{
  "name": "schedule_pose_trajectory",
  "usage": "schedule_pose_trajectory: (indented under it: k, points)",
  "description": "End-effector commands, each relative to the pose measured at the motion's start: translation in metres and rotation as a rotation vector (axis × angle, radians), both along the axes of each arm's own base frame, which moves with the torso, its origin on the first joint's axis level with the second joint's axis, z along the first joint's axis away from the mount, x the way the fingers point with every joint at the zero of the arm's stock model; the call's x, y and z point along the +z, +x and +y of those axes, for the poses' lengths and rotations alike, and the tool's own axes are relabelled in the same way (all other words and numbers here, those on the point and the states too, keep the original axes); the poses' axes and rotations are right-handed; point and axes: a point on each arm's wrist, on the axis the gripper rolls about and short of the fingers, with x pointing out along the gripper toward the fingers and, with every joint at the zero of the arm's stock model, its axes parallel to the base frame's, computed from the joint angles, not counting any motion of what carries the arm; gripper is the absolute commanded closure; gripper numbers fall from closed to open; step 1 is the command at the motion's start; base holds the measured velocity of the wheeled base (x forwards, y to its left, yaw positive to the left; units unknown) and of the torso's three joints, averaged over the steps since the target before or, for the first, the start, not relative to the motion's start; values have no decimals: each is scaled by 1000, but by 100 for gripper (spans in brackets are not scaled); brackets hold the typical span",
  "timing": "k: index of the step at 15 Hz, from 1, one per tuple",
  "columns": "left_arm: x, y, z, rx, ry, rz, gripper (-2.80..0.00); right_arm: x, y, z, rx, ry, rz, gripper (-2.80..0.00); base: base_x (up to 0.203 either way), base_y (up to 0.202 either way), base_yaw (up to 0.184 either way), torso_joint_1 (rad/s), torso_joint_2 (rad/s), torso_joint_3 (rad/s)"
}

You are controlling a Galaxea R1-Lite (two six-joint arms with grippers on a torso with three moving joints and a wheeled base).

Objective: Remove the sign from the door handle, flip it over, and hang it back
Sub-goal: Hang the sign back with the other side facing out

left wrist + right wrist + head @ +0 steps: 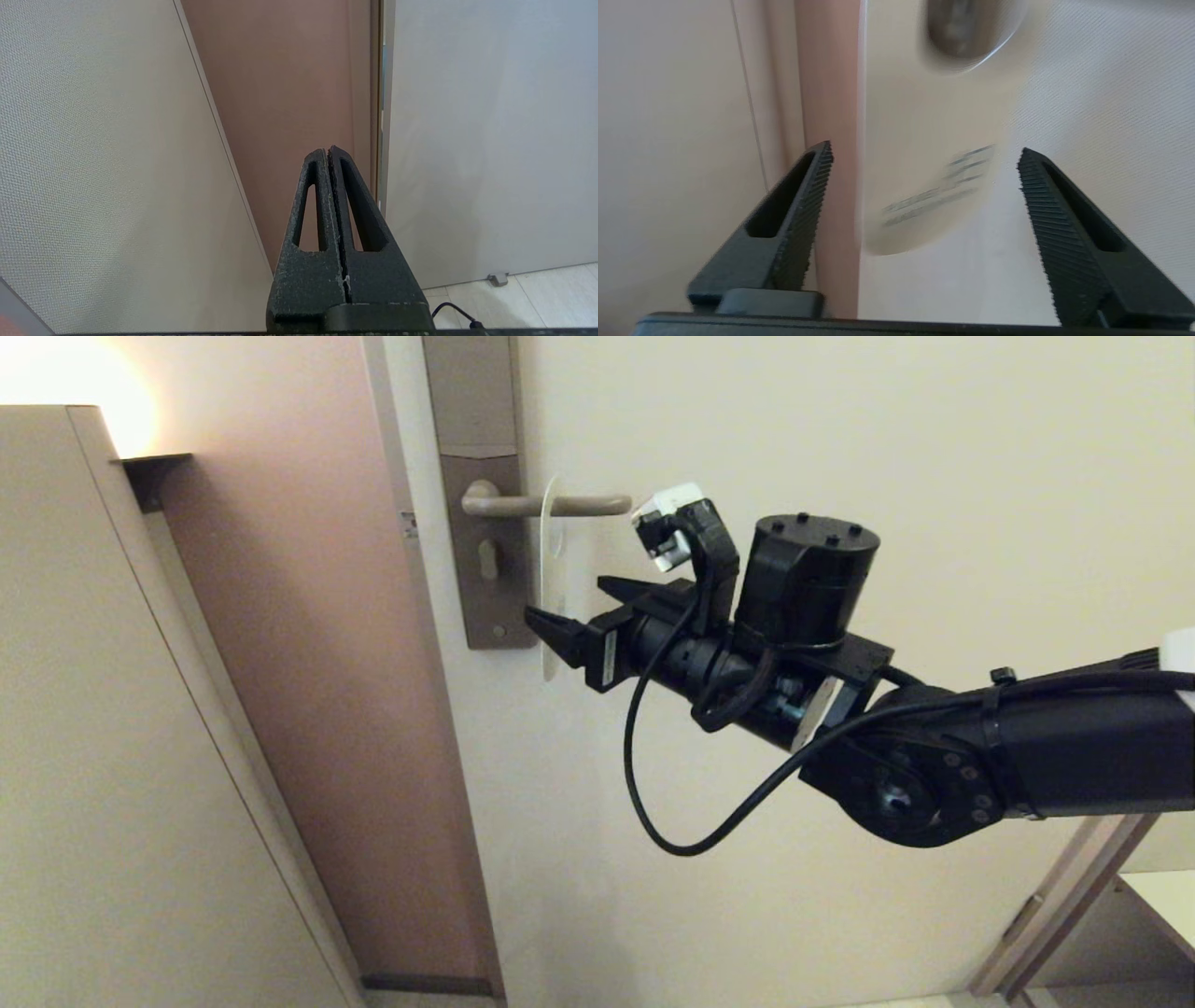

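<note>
**A:** At the centre of the head frame, nearest the camera, the right gripper (583,611) reaches toward the upper left with its jaws spread wide and nothing between them. In its own wrist camera the two ribbed fingers (810,205) stand well apart either side of the sign.

**B:** And where is the sign (551,579)?

**A:** Just past the fingertips, hanging on the door handle (546,504) at the upper centre of the head frame, seen nearly edge-on. Its pale face with dark lettering shows, smeared, in the right wrist view, so it may be swinging.

**B:** Then what could go wrong?

**A:** The lower finger sits just beside the card's bottom end. If the arm pulls away at a slant, that finger could catch the edge and drag the sign along the lever toward its free end, where it could slip off. A swinging card could also settle crooked.

**B:** And the other arm?

**A:** The left gripper (329,156) is parked out of the head frame, fingers pressed together, facing the wall and the door edge.
</note>
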Motion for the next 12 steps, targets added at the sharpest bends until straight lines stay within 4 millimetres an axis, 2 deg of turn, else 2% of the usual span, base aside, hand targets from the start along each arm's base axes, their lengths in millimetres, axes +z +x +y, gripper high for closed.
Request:
schedule_pose_trajectory:
  k: [1, 3, 5, 7, 10, 11, 12]
  points:
    - [0, 0, 0, 1, 1, 2, 0, 21, -4, -13, -6, 24, -29, -280, 0, 0, 0, 0, 0, 0]
    - [0, 0, 0, -1, 1, 2, 0, 28, -9, -25, 19, 6, -11, -280, 0, 0, 0, 0, 0, 0]
    - [0, 0, 0, 0, 0, 2, 0, 24, -15, -34, 52, -22, 23, -280, 0, 0, 0, 0, 0, 0]
    - [0, 0, 0, -1, 1, 2, 0, 15, -17, -38, 71, -48, 51, -280, 0, 0, 0, 0, 0, 0]
    - [0, 0, 0, -1, 1, 2, 0, 15, -17, -39, 71, -46, 51, -280, 0, 0, 0, 0, 0, 0]
    - [0, 0, 0, -1, 1, 2, 0, 16, -16, -38, 69, -40, 48, 0, 0, 0, 0, 0, 0, 0]
    - [0, 0, 0, 0, 1, 2, 0, 17, -14, -39, 62, -35, 47, 0, 0, 0, 0, 0, 0, 0]
